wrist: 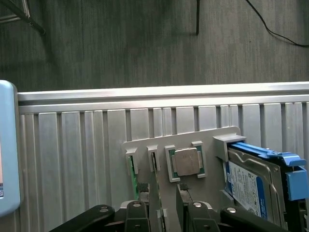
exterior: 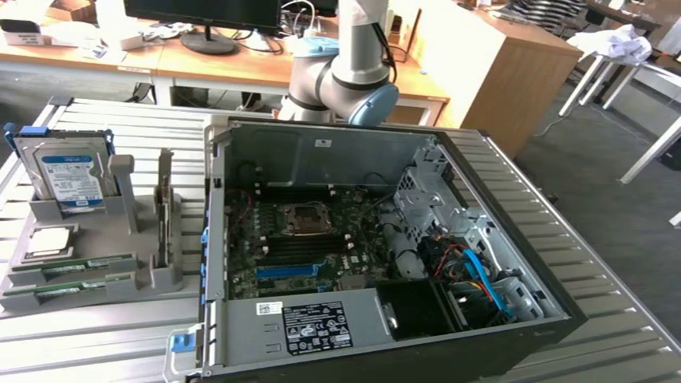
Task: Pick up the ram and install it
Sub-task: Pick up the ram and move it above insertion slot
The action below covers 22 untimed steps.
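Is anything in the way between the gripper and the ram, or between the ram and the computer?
Nothing visible. The open gripper faces the uncovered ram in its holder, and the computer case lies open.

Slatted metal table [exterior: 96, 343]; open computer case [exterior: 564, 311] lies on it, side panel off; motherboard [exterior: 319, 255] exposed, bare processor socket [exterior: 303, 219] near its middle; blue cable [exterior: 479, 275] among the wiring toward the exterior view's right.

Grey holder [exterior: 133, 211] just beside the case on the exterior view's left; hard drive [exterior: 72, 177] stands upright at its far end; processor chip [exterior: 51, 242] lies flat below it; ram stick [exterior: 80, 266] and second ram stick [exterior: 66, 290] sit lengthwise in the nearest slots.

Robot arm [exterior: 356, 72] rises behind the case; wooden desk [exterior: 223, 68] beyond.
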Each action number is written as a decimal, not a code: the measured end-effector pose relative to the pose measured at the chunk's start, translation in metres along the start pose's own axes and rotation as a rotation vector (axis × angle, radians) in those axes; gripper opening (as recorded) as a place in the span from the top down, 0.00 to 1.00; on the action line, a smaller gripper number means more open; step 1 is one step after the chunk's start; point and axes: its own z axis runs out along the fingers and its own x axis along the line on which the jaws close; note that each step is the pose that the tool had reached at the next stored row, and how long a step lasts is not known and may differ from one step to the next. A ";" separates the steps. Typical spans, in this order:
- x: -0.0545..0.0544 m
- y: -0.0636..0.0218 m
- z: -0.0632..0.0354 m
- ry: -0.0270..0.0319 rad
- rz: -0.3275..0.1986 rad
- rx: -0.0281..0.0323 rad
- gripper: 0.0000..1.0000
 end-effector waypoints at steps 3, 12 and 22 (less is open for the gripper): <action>0.000 -0.0020 0.0009 0.0000 0.000 0.0000 0.64; 0.001 -0.0073 0.0037 -0.0001 0.000 0.0001 0.64; 0.002 -0.0105 0.0065 0.0000 -0.001 0.0000 0.64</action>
